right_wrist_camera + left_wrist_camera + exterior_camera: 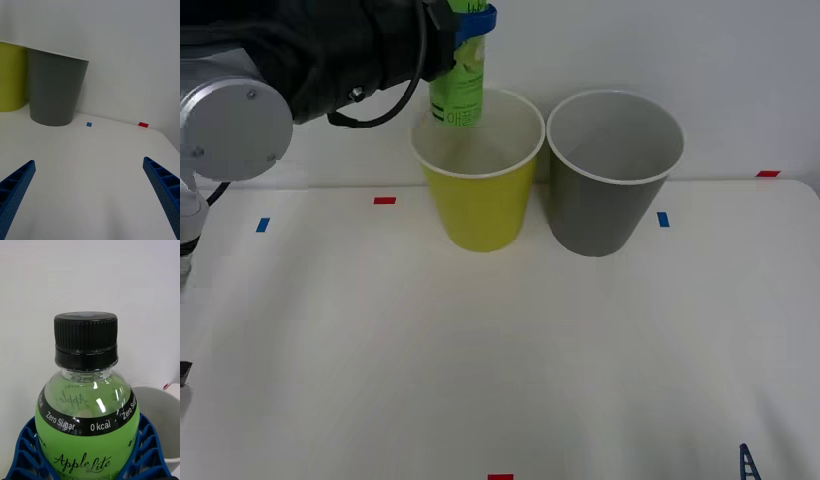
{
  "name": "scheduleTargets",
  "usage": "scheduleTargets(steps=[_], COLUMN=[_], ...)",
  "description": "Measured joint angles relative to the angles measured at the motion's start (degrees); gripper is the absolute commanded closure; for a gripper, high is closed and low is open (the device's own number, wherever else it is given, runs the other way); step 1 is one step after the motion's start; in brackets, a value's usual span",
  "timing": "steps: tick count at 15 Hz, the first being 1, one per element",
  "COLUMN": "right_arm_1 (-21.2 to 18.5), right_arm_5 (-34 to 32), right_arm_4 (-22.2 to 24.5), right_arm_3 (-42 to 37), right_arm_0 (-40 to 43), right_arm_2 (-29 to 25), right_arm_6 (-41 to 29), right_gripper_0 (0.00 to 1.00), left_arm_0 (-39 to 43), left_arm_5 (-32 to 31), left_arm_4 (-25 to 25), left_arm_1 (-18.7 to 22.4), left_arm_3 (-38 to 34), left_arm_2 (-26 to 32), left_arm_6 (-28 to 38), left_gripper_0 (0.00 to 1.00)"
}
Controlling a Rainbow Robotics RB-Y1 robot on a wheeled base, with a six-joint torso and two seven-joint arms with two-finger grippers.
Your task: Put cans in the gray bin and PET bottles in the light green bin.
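Observation:
My left gripper (pixel 473 20) is shut on the PET bottle (pixel 458 85), a small green one, and holds it over the opening of the light green bin (pixel 480 205). The bottle's lower end is about level with the bin's white rim. In the left wrist view my blue fingers (pixel 26 453) clasp the bottle (pixel 88 405) at its green label, below the black cap (pixel 86 335). The gray bin (pixel 612 180) stands just right of the light green one. My right gripper (pixel 90 202) is open and low over the table, in front of the gray bin (pixel 56 90).
Red tape marks (pixel 384 200) and blue tape marks (pixel 663 219) lie on the white table (pixel 500 360). A white wall stands right behind the bins. One right fingertip (pixel 748 465) shows at the table's front right corner.

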Motion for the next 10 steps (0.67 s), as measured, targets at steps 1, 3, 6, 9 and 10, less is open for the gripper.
scheduleTargets(steps=[1,3,6,9,10], right_arm_1=[0.0,0.0,0.0,0.0,0.0], right_arm_5=[0.0,0.0,0.0,0.0,0.0], right_arm_4=[0.0,0.0,0.0,0.0,0.0], right_arm_3=[0.0,0.0,0.0,0.0,0.0], right_arm_0=[0.0,0.0,0.0,0.0,0.0], right_arm_2=[0.0,0.0,0.0,0.0,0.0], right_arm_6=[0.0,0.0,0.0,0.0,0.0], right_gripper_0=[0.0,0.0,0.0,0.0,0.0], left_arm_0=[0.0,0.0,0.01,0.02,0.01], left_arm_5=[-3.07,-9.4,-13.93,-18.06,-19.21], left_arm_4=[-0.12,-0.21,-0.38,-1.57,-1.95], left_arm_1=[-0.08,-0.17,-1.13,-2.78,-3.21], left_arm_3=[1.8,6.18,10.09,13.39,14.35], left_arm_2=[-1.11,-3.46,-4.95,-5.46,-5.61], left_arm_6=[0.08,0.11,0.14,-0.1,-0.18], left_gripper_0=[1.0,1.0,1.0,1.0,1.0])
